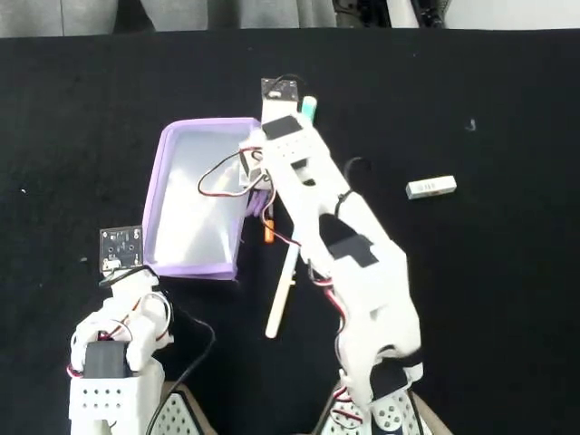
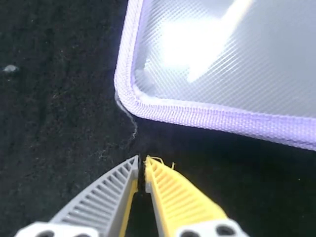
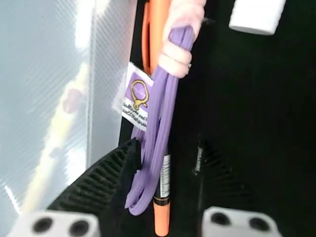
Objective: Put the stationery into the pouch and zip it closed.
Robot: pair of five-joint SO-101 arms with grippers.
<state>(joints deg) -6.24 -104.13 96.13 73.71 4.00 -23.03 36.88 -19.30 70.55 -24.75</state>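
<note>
pouch (image 1: pixel 195 195) lies flat on the black worktop (image 1: pixel 489 299), clear face up, purple edging all round.

left arm (image 1: pixel 118 349) sits at the near-left, by the pouch's near corner. left fingers (image 2: pixel 168 192) are pressed together with nothing between them. tips are low over the worktop, just short of the pouch's rounded corner and not touching it.

right arm (image 1: pixel 353 263) stretches across to the pouch's other side edge. right fingers (image 3: pixel 106 182) are spread wide, straddling the purple strap (image 3: pixel 158 123) and the orange pen (image 3: pixel 160 217). the strap rests against one finger, the other finger stands clear, nothing clamped. the strap has a pale pink sleeve and a small white tag (image 3: pixel 136 98). the pen lies along the pouch edge, outside it, on the worktop.

cream stick (image 1: pixel 283 294) is on the worktop just beside the pouch's near corner on the right-arm side, its far end under the arm. white eraser (image 1: pixel 430 188) sits well apart, further out that way. teal-capped item (image 1: pixel 309 107) pokes out past the right arm's far end; can't tell what it is.
</note>
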